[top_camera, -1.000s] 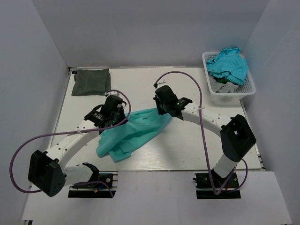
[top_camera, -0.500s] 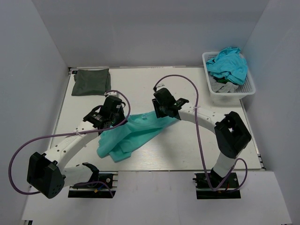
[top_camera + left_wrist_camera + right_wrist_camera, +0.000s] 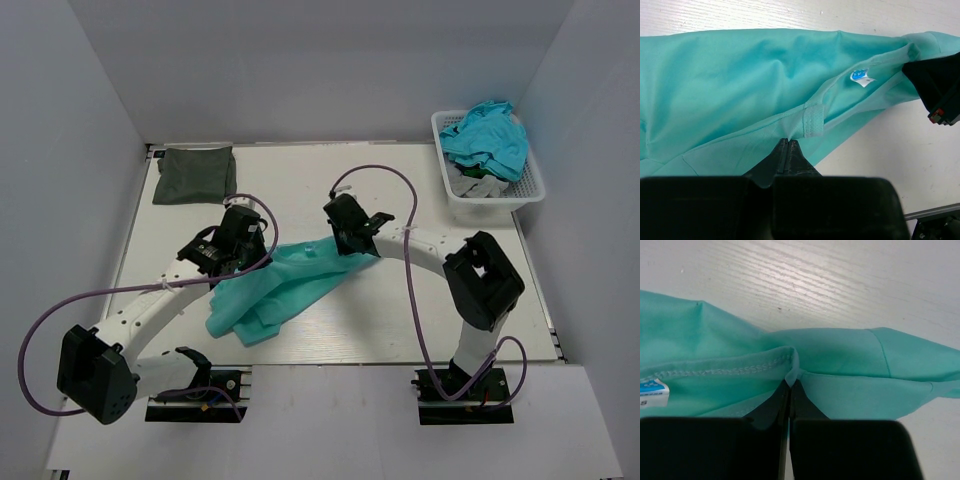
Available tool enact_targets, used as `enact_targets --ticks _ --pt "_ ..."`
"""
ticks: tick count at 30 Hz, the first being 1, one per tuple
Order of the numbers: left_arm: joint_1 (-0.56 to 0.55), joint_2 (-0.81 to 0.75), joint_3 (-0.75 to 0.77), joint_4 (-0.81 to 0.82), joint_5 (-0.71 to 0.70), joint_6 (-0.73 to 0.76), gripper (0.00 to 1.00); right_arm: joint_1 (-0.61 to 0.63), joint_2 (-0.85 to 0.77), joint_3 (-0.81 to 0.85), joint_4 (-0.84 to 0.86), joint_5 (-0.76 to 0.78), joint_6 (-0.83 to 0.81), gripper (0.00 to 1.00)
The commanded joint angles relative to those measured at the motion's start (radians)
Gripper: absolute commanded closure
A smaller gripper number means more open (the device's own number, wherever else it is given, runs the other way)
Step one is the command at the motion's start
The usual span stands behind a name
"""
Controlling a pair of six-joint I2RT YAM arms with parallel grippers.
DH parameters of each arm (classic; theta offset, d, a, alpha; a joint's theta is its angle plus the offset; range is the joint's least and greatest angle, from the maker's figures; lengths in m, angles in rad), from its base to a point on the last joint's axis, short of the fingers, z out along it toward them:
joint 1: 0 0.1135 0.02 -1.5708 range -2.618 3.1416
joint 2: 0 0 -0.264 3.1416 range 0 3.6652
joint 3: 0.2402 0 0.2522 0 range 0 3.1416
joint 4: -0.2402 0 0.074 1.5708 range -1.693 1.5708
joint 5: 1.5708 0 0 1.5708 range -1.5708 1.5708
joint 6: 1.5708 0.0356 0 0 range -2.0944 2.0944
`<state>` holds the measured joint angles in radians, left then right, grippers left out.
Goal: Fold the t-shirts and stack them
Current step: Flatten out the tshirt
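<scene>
Top external view shows the teal shirt stretched between both arms at mid-table, its bulk bunched toward the near edge, with the folded olive shirt in the far left corner. Left gripper is pinched tight on a seam near the label, and right gripper is clamped on a hemmed fold of the same shirt. To spread it well, draw both grips apart evenly and low, hold the cloth taut without jerking, and lay it flat before any fold is attempted.
</scene>
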<state>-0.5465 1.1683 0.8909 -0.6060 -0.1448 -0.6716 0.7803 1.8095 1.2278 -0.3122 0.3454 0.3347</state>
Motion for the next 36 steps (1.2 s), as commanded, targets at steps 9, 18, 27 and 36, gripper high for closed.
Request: enact_targets --ticks 9,18,27,36 --pt "-0.003 -0.07 0.235 -0.05 -0.019 0.148 1.0 0.002 -0.346 0.048 -0.01 0.073 -0.094 1.0" --pt "-0.003 -0.182 0.534 -0.113 -0.035 0.285 1.0 0.004 -0.65 0.199 -0.074 -0.11 -0.186 1.0" --pt "0.008 -0.303 0.784 -0.08 0.37 0.349 1.0 0.002 -0.832 0.384 -0.093 -0.315 -0.24 1.0" --pt "0.017 -0.266 1.034 0.014 0.763 0.248 1.0 -0.003 -0.921 0.62 -0.139 -0.629 -0.232 1.0"
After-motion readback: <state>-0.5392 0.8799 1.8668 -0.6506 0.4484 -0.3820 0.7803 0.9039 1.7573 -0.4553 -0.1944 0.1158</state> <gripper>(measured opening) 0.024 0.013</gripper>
